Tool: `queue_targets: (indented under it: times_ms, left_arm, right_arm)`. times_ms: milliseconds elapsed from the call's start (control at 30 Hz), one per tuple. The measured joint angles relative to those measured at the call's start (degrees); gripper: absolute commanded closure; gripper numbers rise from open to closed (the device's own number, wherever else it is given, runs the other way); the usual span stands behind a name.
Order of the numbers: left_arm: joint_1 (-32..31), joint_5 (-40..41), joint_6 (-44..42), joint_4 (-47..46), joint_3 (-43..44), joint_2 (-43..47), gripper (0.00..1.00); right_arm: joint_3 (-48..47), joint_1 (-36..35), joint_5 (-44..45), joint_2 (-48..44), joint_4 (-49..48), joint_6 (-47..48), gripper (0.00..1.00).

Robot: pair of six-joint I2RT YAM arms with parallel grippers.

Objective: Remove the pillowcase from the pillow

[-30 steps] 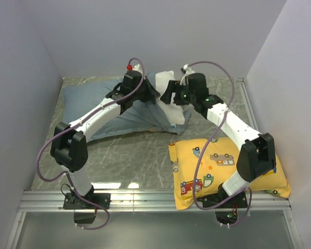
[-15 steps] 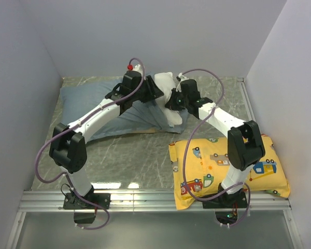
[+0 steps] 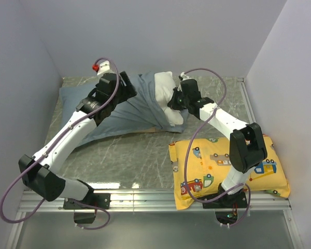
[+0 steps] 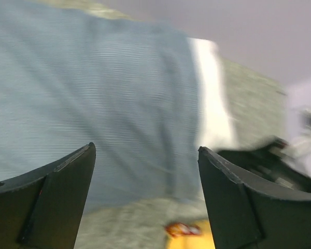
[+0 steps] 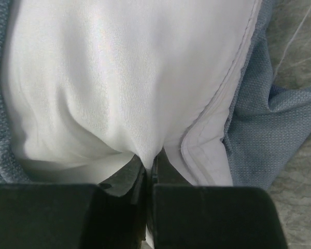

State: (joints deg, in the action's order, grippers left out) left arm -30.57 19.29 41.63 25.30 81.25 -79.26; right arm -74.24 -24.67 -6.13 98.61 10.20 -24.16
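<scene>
The blue-grey pillowcase [image 3: 114, 111] lies across the back left of the table, and the white pillow [image 3: 165, 83] pokes out of its right end. My right gripper [image 3: 172, 101] is shut on a pinched fold of the pillow [image 5: 119, 78], jaws [image 5: 150, 162] pressed together, with the pillowcase's edge [image 5: 269, 129] just to the right. My left gripper [image 3: 130, 87] hovers open above the pillowcase [image 4: 93, 93], with nothing between its fingers [image 4: 146, 149]. The pillow shows as a white strip [image 4: 210, 98] beyond the fabric in the blurred left wrist view.
A yellow pillow with a cartoon-vehicle print [image 3: 228, 166] lies at the front right under the right arm. Grey walls close in the marbled table [image 3: 140, 155] on three sides. A metal rail [image 3: 155, 199] runs along the near edge.
My left gripper has opened, let go of the pillowcase and drawn back to the left. My right gripper has moved in and shut on the pillow's exposed white end.
</scene>
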Motion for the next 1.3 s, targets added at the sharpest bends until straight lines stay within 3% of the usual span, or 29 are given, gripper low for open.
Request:
queue_targets:
  times_ms: [133, 367, 467, 500, 567, 833, 1133, 1267, 1300]
  left_arm:
    - [2.86, 5.68, 0.02, 2.99, -3.72, -0.79, 0.17]
    - [6.67, 5.57, -0.68, 3.5, -5.14, -6.56, 0.27]
    - [7.37, 5.53, -1.05, 3.39, -3.15, -9.64, 0.47]
    - [7.72, 5.42, -1.22, 3.26, -2.78, -10.34, 0.75]
    - [8.63, 5.05, -1.44, 3.04, -2.47, -11.04, 0.99]
    - [13.05, 3.96, -2.14, 3.3, -1.55, -11.23, 1.0]
    - [26.14, -0.28, -5.03, 4.55, 0.33, -8.57, 1.0]
    - [25.62, -3.23, -5.7, 4.66, 0.33, -6.45, 0.59]
    - [24.28, -3.45, -5.57, 4.9, 0.31, -5.84, 0.42]
  right_arm:
    - [-0.02, -0.13, 0.7, -0.46, 0.22, 0.0, 1.0]
    - [-0.46, -0.22, 1.66, -0.44, 1.05, 0.02, 1.0]
    - [-0.98, -0.22, 2.71, -0.44, 1.53, 0.07, 1.0]
    - [-1.18, -0.22, 3.21, -0.44, 1.64, 0.09, 1.0]
    - [-1.57, -0.22, 4.11, -0.44, 2.12, 0.2, 1.0]
    - [-2.82, 0.15, 5.68, -0.44, 3.89, 0.66, 1.0]
    - [-0.79, 7.61, 6.01, -3.23, 4.79, 0.35, 1.0]
    - [0.52, 8.76, 6.75, -5.66, 5.51, 0.22, 1.0]
    - [0.68, 8.07, 7.26, -6.14, 5.55, 0.22, 1.0]
